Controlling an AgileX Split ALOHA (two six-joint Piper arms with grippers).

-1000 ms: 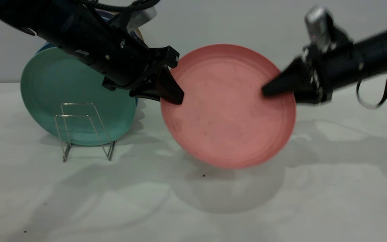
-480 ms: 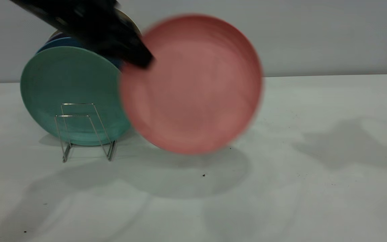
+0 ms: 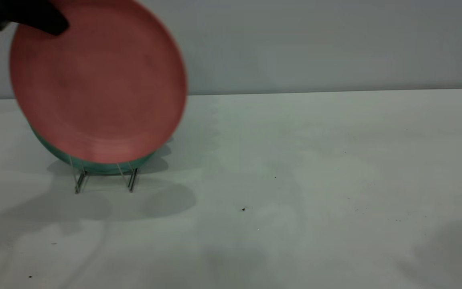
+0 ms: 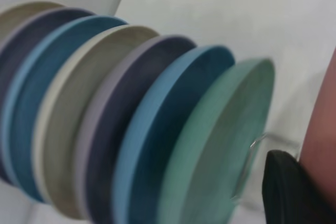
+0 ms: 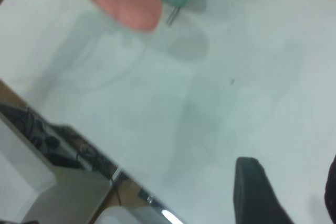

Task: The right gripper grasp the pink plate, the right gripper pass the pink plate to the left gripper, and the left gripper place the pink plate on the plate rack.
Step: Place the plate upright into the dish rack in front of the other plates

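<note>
My left gripper [image 3: 50, 25] is at the top left of the exterior view, shut on the upper rim of the pink plate [image 3: 98, 80]. The plate hangs upright and tilted, in the air, in front of the teal-green plate [image 3: 94, 166] and above the plate rack [image 3: 80, 182]. In the left wrist view one black finger [image 4: 294, 192] lies against the pink plate [image 4: 323, 145], beside a rack wire [image 4: 253, 144]. My right gripper [image 5: 294, 198] is open and empty over bare table. It is out of the exterior view.
Several plates stand in a row on the rack behind the teal-green plate [image 4: 226, 145], in blue [image 4: 173, 145], purple [image 4: 121, 145] and beige [image 4: 68, 129]. The white table [image 3: 295, 180] stretches to the right. The right wrist view shows the table's edge [image 5: 79, 129].
The right gripper let go of the pink plate and left the exterior view. The left gripper carried the plate up and to the left, to in front of the teal-green plate.
</note>
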